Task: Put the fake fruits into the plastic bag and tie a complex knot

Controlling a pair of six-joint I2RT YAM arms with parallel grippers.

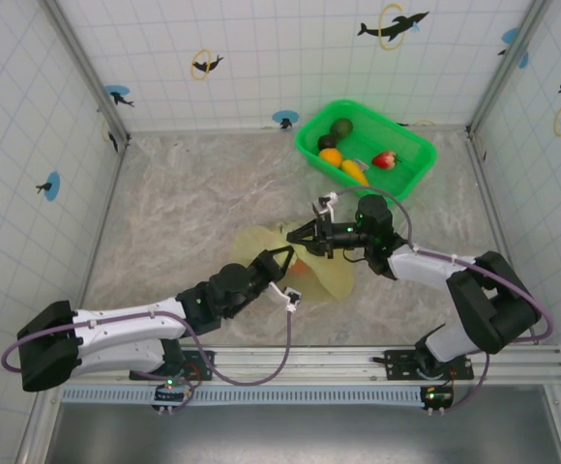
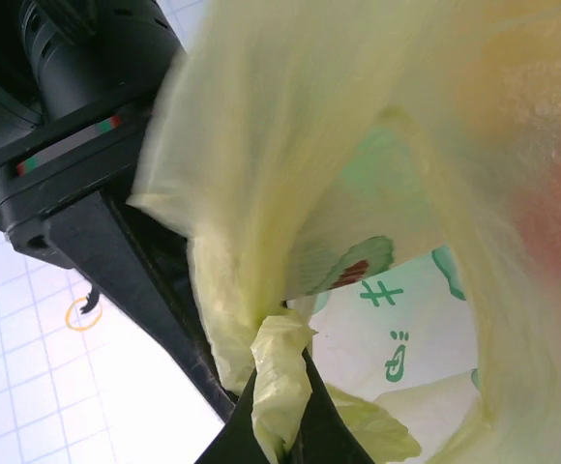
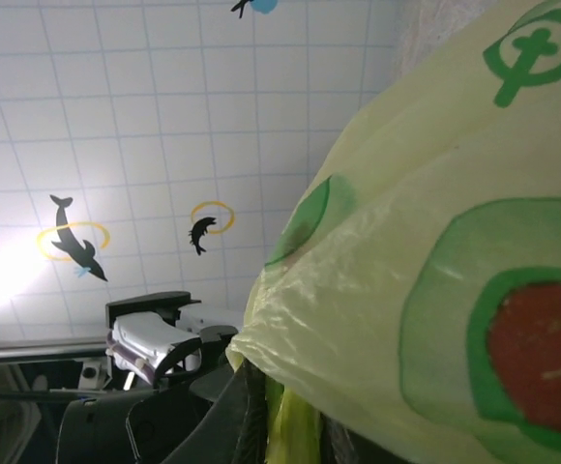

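Top external view: the plastic bag [image 1: 334, 275] lies mid-frame on the worktop [image 1: 184, 193] between both arms, with what looks like an orange fruit [image 1: 301, 267] showing through it. Five fake fruits [image 1: 356, 172] sit in the green basket [image 1: 416, 174] at upper right. The left gripper [image 2: 282, 387] is clamped on a twisted fold of the bag's rim. The right gripper [image 3: 285, 425] seems pinched on another bunch of film. Drawing the two holds gently apart should make the mouth gape without tearing the thin film.
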